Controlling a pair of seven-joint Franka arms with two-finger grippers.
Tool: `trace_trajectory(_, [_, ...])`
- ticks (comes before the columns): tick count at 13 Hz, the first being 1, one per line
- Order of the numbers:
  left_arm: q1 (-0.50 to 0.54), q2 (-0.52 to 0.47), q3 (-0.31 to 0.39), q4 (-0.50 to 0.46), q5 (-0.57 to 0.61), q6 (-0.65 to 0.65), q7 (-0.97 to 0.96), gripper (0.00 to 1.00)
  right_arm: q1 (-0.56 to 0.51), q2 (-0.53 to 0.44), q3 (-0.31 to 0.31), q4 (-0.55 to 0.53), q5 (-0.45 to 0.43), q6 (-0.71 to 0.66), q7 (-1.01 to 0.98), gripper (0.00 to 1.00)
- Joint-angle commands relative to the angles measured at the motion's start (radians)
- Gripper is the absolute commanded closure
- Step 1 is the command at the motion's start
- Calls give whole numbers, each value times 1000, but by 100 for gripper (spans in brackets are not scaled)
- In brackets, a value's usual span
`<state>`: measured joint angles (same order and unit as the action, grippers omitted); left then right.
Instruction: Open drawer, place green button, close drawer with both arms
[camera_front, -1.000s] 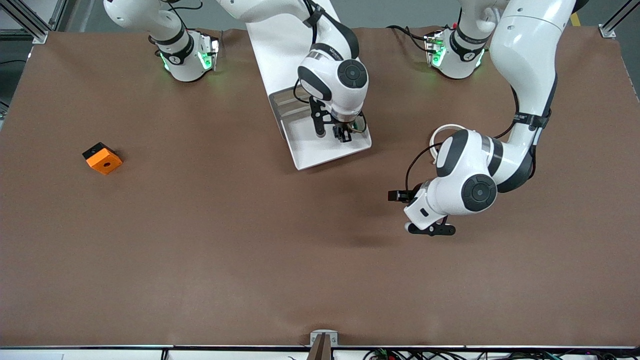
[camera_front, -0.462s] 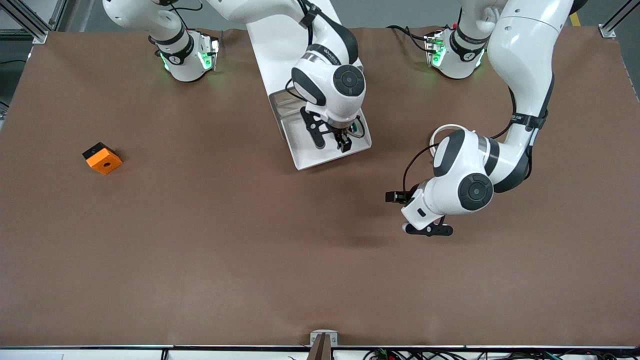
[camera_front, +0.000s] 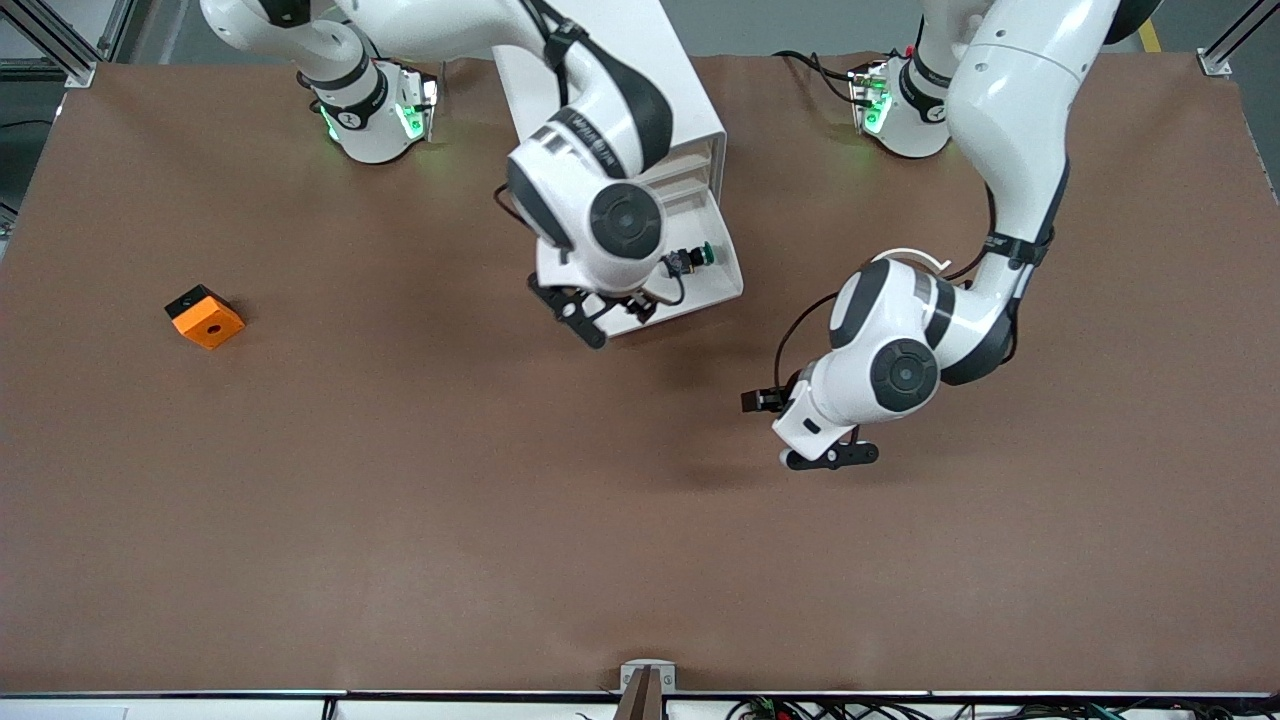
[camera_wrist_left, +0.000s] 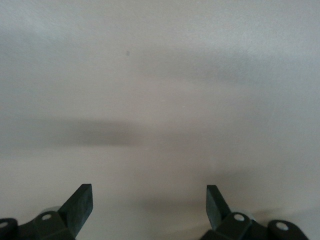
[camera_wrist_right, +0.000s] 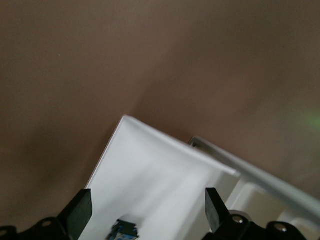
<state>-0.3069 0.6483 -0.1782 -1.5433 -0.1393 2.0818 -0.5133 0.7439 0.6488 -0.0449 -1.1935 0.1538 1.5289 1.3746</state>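
Note:
The button, green cap and dark body, lies on its side on the floor of the open white drawer. My right gripper hangs open over the drawer's front edge, beside the button and holding nothing. The right wrist view has the open right gripper above the drawer floor, with the button partly cut off between the fingers. My left gripper is open over the bare table, nearer the front camera than the drawer. In the left wrist view the left gripper holds nothing.
The white cabinet that holds the drawer stands between the two arm bases. An orange block with a black hole sits toward the right arm's end of the table. A brown mat covers the table.
The right gripper opened and let the button drop into the drawer, then lifted away toward the drawer's front edge. The left arm drifted slightly toward the drawer.

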Motion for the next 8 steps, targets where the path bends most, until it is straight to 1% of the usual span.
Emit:
trace_trajectory(1, [-66, 10, 5, 0, 18, 37, -169, 0, -96, -40, 13, 22, 21, -62, -217, 0])
trace_trajectory(3, [-124, 11, 8, 0, 20, 37, -258, 0, -162, -57, 2, 22, 10, -108, -397, 0])
trace_trajectory(4, [-142, 20, 8, 0, 52, 37, -295, 0, -202, -69, 2, 22, -14, -119, -498, 0])
trace_trajectory(5, [-155, 25, 5, 0, 99, 43, -339, 0, -222, -95, 2, 22, -57, -119, -590, 0])
trace_trajectory(6, [-173, 33, 5, -1, 122, 63, -384, 0, -245, -112, 2, 22, -107, -119, -683, 0])
trace_trajectory(7, [-190, 34, 5, -1, 125, 67, -411, 0, -282, -116, 3, 22, -140, -121, -768, 0])
trace_trajectory(8, [-202, 39, 5, -1, 125, 72, -418, 0, -313, -130, 2, 22, -151, -121, -845, 0])
